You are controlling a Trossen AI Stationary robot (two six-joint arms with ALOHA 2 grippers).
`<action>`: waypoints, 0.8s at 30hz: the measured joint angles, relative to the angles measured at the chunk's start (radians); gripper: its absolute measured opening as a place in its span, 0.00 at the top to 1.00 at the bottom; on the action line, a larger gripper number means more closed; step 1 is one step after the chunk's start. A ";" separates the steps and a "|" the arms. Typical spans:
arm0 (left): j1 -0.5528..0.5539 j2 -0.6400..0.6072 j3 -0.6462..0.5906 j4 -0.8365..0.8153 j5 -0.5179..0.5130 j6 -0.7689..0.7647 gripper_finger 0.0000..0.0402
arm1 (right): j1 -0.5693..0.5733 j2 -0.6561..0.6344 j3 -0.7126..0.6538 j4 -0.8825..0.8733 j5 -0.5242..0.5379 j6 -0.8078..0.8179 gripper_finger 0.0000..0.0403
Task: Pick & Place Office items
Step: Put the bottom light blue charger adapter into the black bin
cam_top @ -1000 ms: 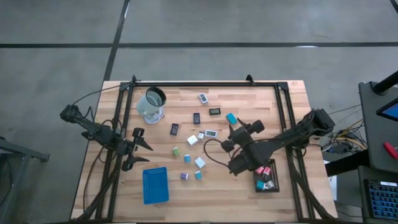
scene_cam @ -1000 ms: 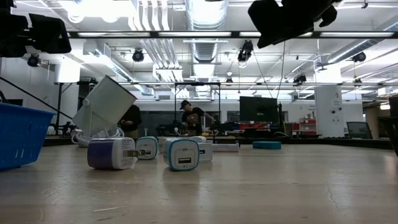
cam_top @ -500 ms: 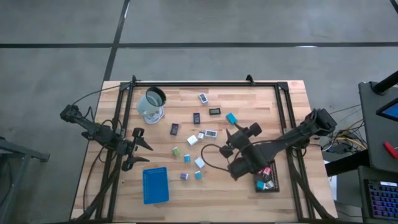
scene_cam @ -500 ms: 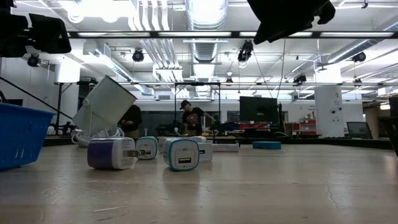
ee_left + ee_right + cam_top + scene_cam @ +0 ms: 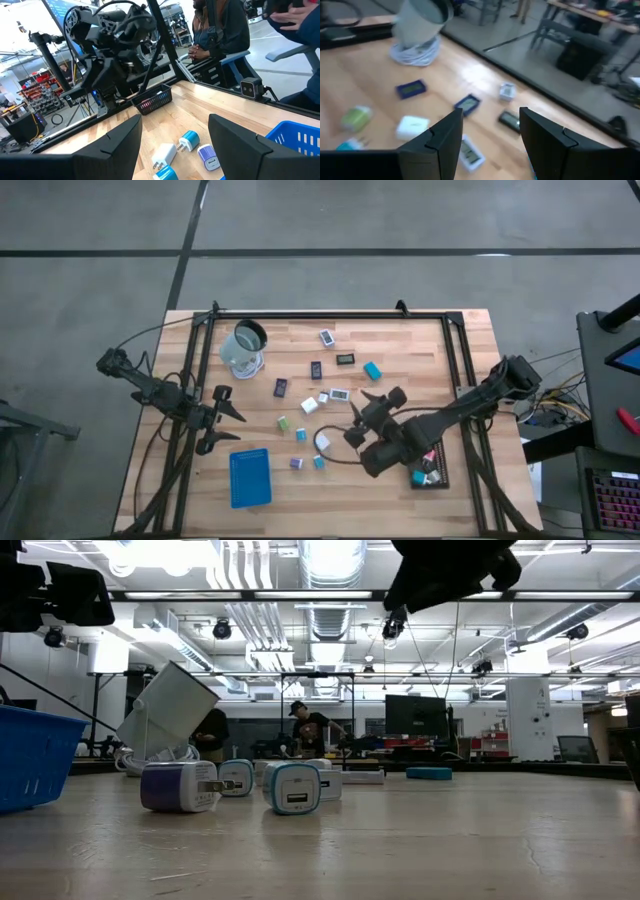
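Moved my right pincer (image 5: 352, 418) left from near the blue block, fingers apart, empty, high above the surface, right of the white blocks. Risk: nudging nearby blocks. Left pincer (image 5: 228, 418) waits, released.

My right hand (image 5: 352, 423), fingers apart, hovers above the table (image 5: 430, 345) beside scattered office items (image 5: 300, 434).

Table (image 5: 420, 340) pale planked wood, matt; blue tray (image 5: 250, 477) plastic.
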 joint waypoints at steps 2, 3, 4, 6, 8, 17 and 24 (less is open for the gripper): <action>0.000 0.000 0.000 0.000 0.000 0.000 0.42 | 0.000 0.000 -0.014 0.089 -0.061 -0.083 0.54; 0.000 0.000 0.000 0.000 0.000 0.000 0.42 | 0.000 0.001 -0.019 0.135 -0.095 -0.120 0.54; 0.000 0.000 0.000 0.000 0.000 0.000 0.42 | -0.001 0.001 -0.023 0.180 -0.124 -0.155 0.54; 0.000 0.000 0.000 0.000 0.000 0.000 0.42 | -0.001 0.001 -0.035 0.281 -0.177 -0.215 0.54; 0.000 0.000 0.000 0.000 0.000 0.000 0.42 | -0.001 0.001 -0.054 0.392 -0.219 -0.266 0.54; 0.000 0.000 0.000 0.000 0.000 0.000 0.42 | -0.001 0.011 -0.176 0.856 -0.285 -0.172 0.54; 0.000 0.000 0.000 0.000 0.000 0.000 0.42 | 0.004 0.095 -0.135 0.887 -0.442 -0.142 0.54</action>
